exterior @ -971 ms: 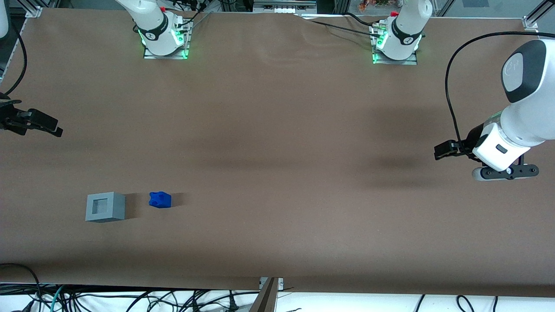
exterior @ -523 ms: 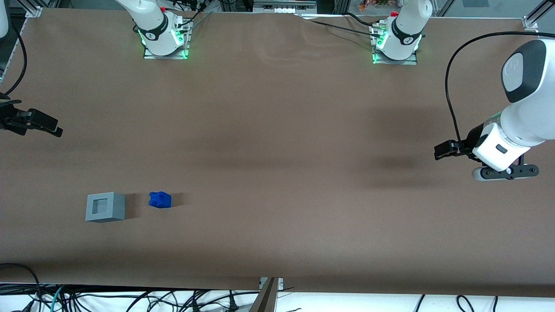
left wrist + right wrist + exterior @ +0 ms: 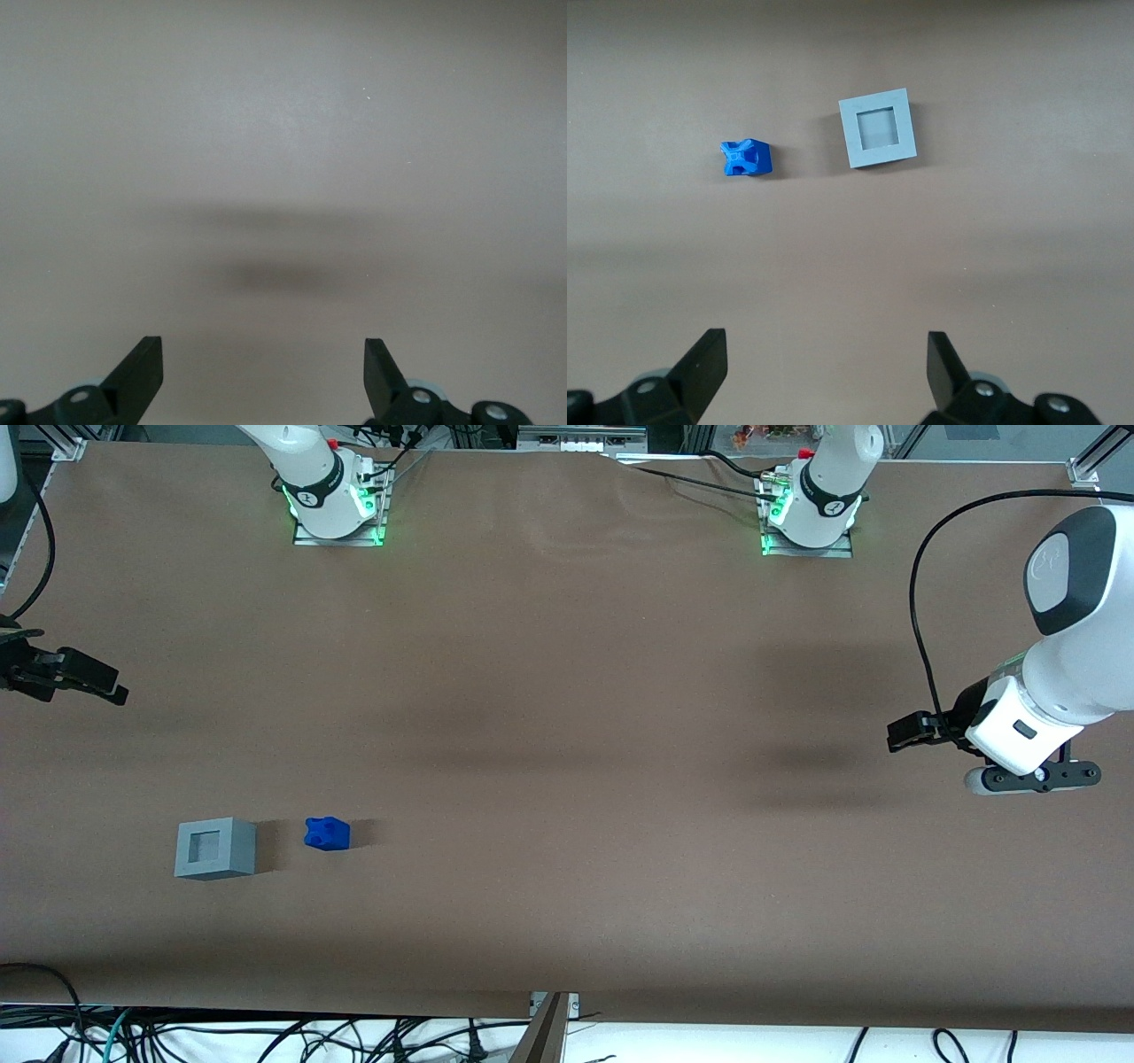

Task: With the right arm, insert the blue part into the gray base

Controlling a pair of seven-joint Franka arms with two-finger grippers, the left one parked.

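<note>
Brown desk (image 3: 567, 735) carries blue part (image 3: 744, 158), judged light and rigid, beside gray base (image 3: 878, 127); hand (image 3: 824, 372) wide above, should grip flat sides.

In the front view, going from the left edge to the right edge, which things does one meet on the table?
gripper of the right arm, open → gray base → blue part, lying apart from the base

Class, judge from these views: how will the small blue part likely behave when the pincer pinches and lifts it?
The blue part looks like moulded plastic, so probably stiff and light. Its blocky shape suggests it will sit still, not roll. The notched top may let it twist if pinched there. It lies apart from the gray base; the open pincer hangs above the table, holding nothing.
</note>
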